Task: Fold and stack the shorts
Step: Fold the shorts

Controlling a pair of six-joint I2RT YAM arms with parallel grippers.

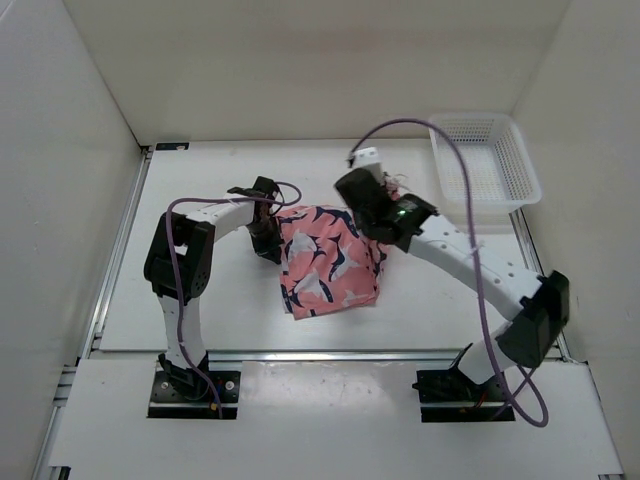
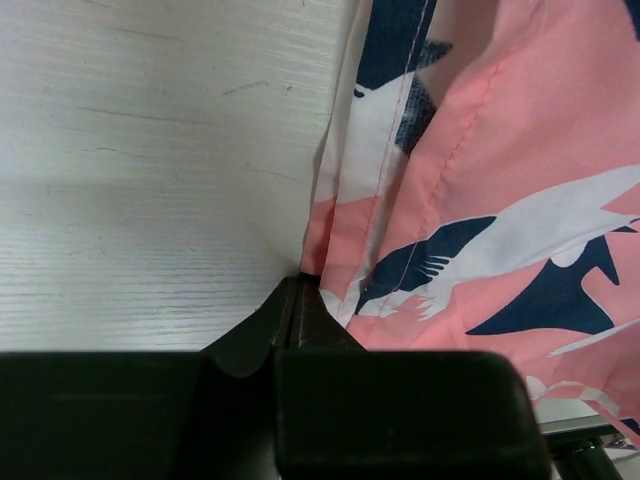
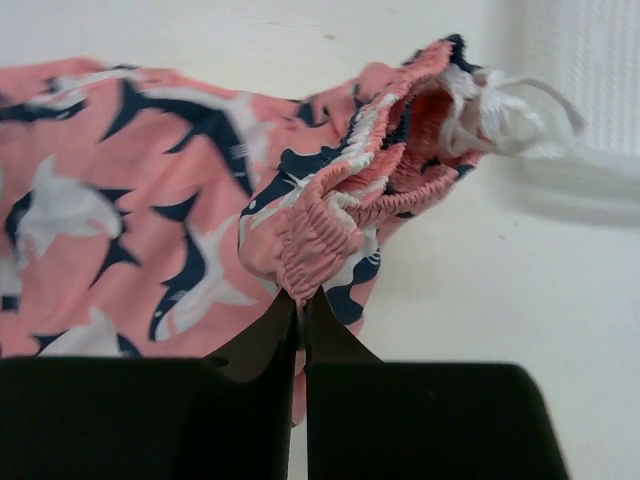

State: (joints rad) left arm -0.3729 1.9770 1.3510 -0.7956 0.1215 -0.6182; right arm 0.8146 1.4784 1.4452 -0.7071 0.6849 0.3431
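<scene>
The salmon-pink shorts (image 1: 328, 262) with navy-and-white sharks lie bunched at the table's middle between both arms. My left gripper (image 1: 268, 240) is at their left edge, shut on a hemmed edge of the fabric (image 2: 345, 270); its tips (image 2: 298, 285) are pressed together. My right gripper (image 1: 372, 215) is at their upper right corner, shut on the gathered elastic waistband (image 3: 320, 235), with its tips (image 3: 302, 300) closed on it. The white drawstring (image 3: 500, 110) hangs from the waistband.
A white plastic mesh basket (image 1: 485, 165) stands at the back right of the table, close to my right arm. White walls enclose the table on three sides. A metal rail (image 1: 330, 355) runs along the near edge.
</scene>
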